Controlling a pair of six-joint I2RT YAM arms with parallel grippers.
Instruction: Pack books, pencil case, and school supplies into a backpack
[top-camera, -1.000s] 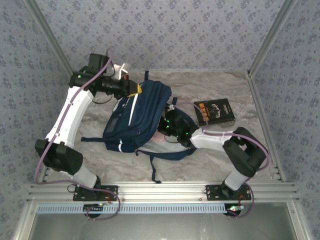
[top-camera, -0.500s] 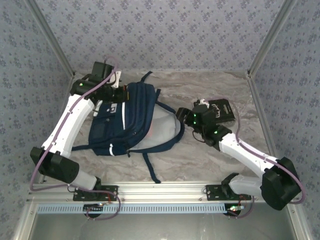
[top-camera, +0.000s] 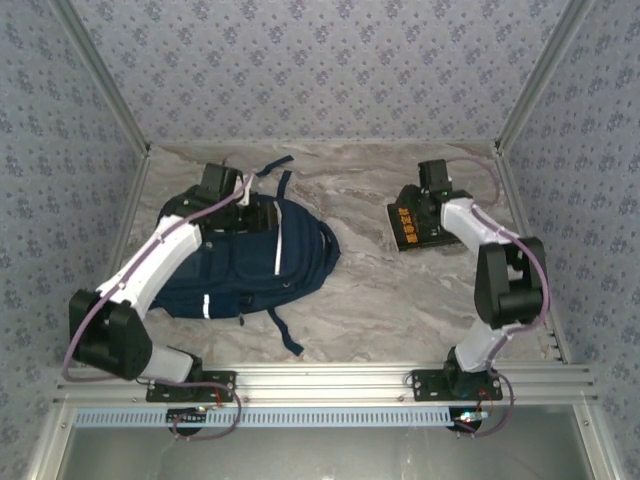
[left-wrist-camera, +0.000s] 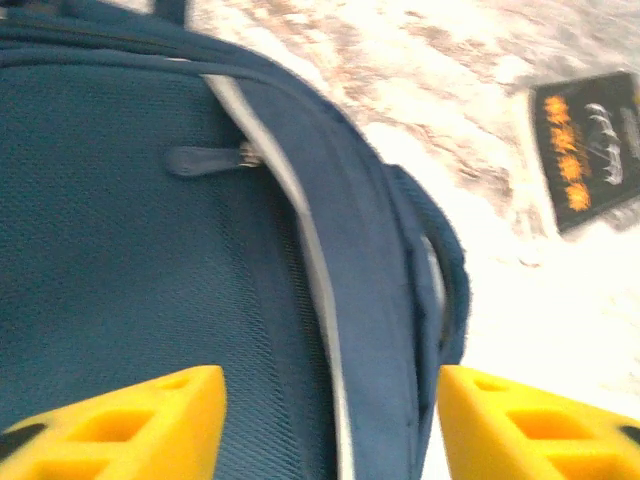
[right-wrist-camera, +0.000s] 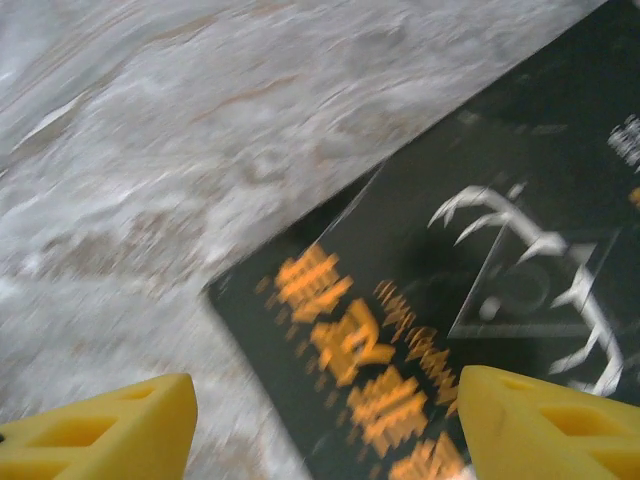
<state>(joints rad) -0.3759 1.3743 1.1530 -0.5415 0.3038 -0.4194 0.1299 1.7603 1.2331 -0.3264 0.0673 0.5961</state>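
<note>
Your navy-blue backpack (top-camera: 255, 265) lies flat on the left half of the marble-patterned table (top-camera: 380, 300), with a white reflective stripe (top-camera: 278, 245) running down its upper face and one loose strap (top-camera: 285, 330) trailing toward the near edge. Well apart from it, on the far right of the table, lies a black book (top-camera: 412, 225) with orange-yellow lettering, flat and face up. From the top view, your left gripper (top-camera: 240, 210) sits over the far end of the backpack. In the left wrist view the same left gripper (left-wrist-camera: 325, 420) has its yellow fingers (left-wrist-camera: 120, 425) spread wide above the blue fabric of the backpack (left-wrist-camera: 150, 250); nothing is clamped between them, and a dark zipper pull (left-wrist-camera: 205, 160) lies beside the pale stripe. The black book (left-wrist-camera: 590, 150) appears in the upper right corner of that view, on bare table. Your right gripper (top-camera: 430, 208) hangs over the book's far edge in the top view. From the right wrist, the right gripper (right-wrist-camera: 325, 430) has its fingers parted wide and holds nothing, with the book's cover (right-wrist-camera: 480, 300) and blurred lettering directly beneath. Blue patterned walls (top-camera: 330, 70) enclose the table on three sides.
</note>
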